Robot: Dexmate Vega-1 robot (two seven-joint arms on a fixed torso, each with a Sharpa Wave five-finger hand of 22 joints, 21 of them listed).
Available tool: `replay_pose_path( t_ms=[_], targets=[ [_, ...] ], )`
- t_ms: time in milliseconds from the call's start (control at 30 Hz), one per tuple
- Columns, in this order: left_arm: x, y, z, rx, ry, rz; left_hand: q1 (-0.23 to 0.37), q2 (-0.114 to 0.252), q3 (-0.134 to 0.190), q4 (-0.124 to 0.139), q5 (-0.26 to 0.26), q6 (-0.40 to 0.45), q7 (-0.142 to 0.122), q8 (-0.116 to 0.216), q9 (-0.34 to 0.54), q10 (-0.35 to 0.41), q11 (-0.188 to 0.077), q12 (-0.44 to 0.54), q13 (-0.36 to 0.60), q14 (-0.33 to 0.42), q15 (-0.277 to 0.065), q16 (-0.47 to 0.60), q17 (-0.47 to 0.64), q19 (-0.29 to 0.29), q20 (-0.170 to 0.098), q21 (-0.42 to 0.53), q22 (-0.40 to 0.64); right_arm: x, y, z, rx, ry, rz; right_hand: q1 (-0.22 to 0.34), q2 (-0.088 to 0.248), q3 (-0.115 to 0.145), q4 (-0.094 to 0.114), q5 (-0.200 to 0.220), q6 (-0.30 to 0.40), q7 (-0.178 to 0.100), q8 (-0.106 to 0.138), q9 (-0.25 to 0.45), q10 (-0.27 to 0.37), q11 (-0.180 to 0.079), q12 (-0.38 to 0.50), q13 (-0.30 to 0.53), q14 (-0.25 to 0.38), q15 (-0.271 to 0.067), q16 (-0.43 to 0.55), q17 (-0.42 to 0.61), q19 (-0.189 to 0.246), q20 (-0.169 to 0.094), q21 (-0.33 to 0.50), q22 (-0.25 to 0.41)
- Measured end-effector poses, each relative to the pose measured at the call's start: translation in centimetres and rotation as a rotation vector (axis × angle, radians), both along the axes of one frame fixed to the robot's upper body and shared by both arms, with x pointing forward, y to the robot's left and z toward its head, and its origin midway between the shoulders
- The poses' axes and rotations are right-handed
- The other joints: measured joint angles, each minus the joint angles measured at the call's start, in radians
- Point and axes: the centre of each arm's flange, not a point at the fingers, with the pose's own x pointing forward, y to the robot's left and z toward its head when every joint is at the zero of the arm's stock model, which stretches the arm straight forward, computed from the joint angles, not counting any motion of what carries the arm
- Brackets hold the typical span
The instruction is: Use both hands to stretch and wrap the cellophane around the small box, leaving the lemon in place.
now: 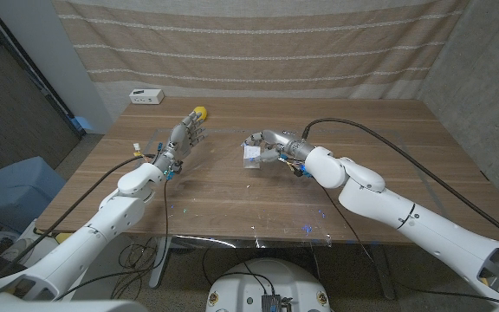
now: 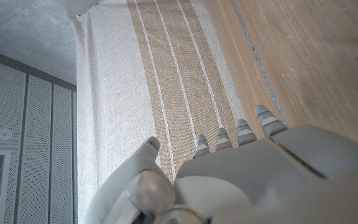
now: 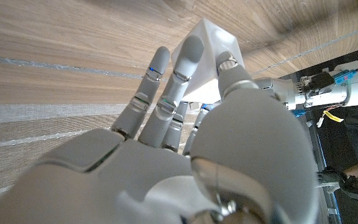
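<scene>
Both hands sat apart: my right hand (image 1: 265,145) clasped the small box (image 1: 251,157), my left hand (image 1: 184,137), fingers spread and empty, stood just short of the lemon (image 1: 199,112).

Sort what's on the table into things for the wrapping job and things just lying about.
For the job:
box, at the right hand
lemon, beyond the left hand
cellophane: too hard to make out

Lying about:
white device at the table's far left
cables
</scene>
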Motion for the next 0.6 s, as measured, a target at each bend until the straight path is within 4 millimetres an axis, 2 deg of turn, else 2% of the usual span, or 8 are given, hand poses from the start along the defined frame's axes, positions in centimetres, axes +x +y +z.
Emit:
replay_pose_path(
  t_ms=[367,500,600],
  targets=[
    [0.0,0.1,0.0,0.006,0.004,-0.001,0.0,0.0,-0.004,-0.004,0.0,0.0,0.0,0.0,0.0,-0.002,0.002,0.0,0.0,0.0,0.0,0.0,0.0,0.004,-0.004,0.0,0.0,0.8,0.6,-1.5,-0.012,0.009,-0.04,0.001,0.001,-0.01,-0.002,0.0,0.0,0.0,0.002,0.0,0.0,0.0,0.012,0.0,-0.004,0.004,0.004,-0.002,0.0,0.0,0.011,-0.002],
    [0.0,0.1,0.1,0.012,0.002,-0.001,0.0,0.0,-0.004,-0.004,0.0,0.0,0.0,0.0,0.0,-0.001,0.003,0.0,0.0,0.0,0.0,0.0,0.0,0.017,-0.051,0.0,0.0,1.2,0.7,-2.0,-0.03,0.006,-0.071,0.014,0.001,-0.014,0.0,0.0,0.0,0.0,0.007,0.0,0.0,0.0,0.012,0.0,-0.012,0.004,0.004,-0.003,-0.008,0.0,0.015,-0.002],
    [0.1,0.1,0.1,0.015,0.002,-0.001,0.0,0.0,-0.004,-0.004,0.0,0.004,0.004,0.0,0.0,0.002,0.014,0.0,0.0,0.0,-0.008,0.0,0.0,0.021,-0.079,0.0,0.0,1.5,0.6,-2.3,-0.045,0.0,-0.094,0.014,0.001,-0.017,0.002,0.0,0.0,0.0,0.007,0.0,0.0,0.0,0.013,0.0,-0.017,0.002,0.004,-0.006,-0.017,-0.001,0.015,-0.002]
  ],
)
